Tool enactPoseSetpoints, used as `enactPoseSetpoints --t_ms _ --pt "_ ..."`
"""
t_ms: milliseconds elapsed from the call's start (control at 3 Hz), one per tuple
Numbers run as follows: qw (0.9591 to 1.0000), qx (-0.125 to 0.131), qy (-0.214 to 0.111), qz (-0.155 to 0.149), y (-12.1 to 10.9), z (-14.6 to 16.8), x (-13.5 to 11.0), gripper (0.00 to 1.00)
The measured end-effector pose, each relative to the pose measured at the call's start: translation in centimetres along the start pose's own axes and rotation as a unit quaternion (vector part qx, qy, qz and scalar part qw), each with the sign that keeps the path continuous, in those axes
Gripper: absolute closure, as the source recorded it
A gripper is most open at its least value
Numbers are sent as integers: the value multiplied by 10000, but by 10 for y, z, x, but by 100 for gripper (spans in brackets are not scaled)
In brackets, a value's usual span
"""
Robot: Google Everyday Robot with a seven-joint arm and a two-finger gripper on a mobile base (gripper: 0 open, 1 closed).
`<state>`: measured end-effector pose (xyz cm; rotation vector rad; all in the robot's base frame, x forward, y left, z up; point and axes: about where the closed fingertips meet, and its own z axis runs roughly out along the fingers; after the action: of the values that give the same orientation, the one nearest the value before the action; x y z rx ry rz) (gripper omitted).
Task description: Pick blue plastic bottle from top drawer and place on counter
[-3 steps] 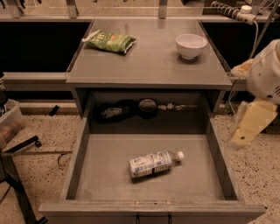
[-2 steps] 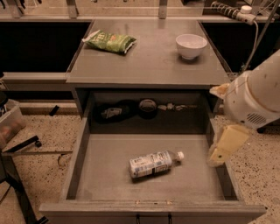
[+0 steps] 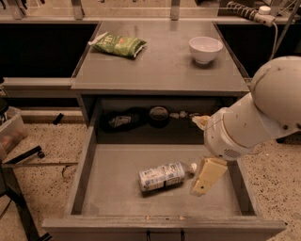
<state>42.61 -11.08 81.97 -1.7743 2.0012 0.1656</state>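
The blue plastic bottle (image 3: 162, 176) lies on its side on the floor of the open top drawer (image 3: 113, 193), white cap pointing right. My gripper (image 3: 205, 176) hangs over the drawer's right half, just right of the bottle's cap and close to it; it holds nothing. The big white arm (image 3: 263, 113) reaches in from the right. The counter (image 3: 160, 61) is the flat grey top behind the drawer.
On the counter lie a green snack bag (image 3: 117, 44) at the back left and a white bowl (image 3: 205, 48) at the back right. Dark objects (image 3: 141, 117) sit in the recess behind the drawer. A power strip (image 3: 249, 13) runs along the far right.
The arm has swung in from the right, and the gripper has moved left and down over the drawer to just beside the bottle's cap. The bottle has not moved.
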Motion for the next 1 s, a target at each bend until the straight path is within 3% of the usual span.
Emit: enactPoseSetpoints --t_ms 333,1000 --pt "10000 0 0 0 0 0 0 0" --pt "9996 -90 -282 -43 2 51 -6 0"
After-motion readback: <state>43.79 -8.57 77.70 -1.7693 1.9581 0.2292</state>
